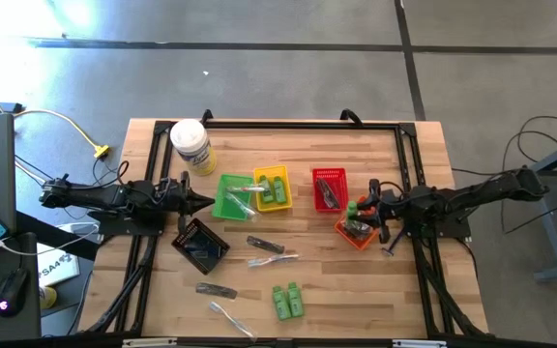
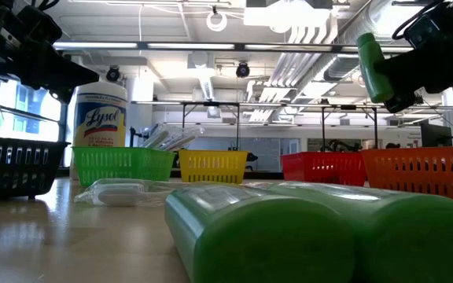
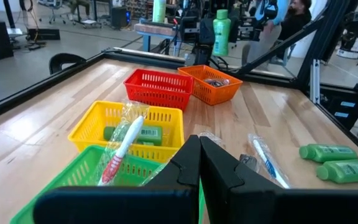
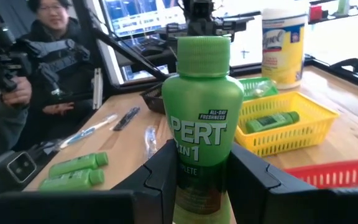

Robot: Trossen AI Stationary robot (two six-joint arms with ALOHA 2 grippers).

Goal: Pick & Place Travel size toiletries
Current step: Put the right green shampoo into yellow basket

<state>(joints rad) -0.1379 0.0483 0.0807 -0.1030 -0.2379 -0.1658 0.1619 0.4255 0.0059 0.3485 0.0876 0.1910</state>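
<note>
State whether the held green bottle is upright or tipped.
Upright: the green bottle stands cap-up between the right gripper fingers, above the orange basket.

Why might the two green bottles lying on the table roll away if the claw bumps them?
The two green bottles look round-sided and lie flat on the smooth wooden table, so a sideways nudge would probably roll them. They seem small and plastic, so likely light and easily knocked. Their glossy skin may also be a bit slippery.

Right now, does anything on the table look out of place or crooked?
Mostly the black basket: it sits turned at an angle to the table edges, while the green, yellow and red ones stand fairly square. Nothing looks spilled or broken. The right tool holds a green bottle upright.
</note>
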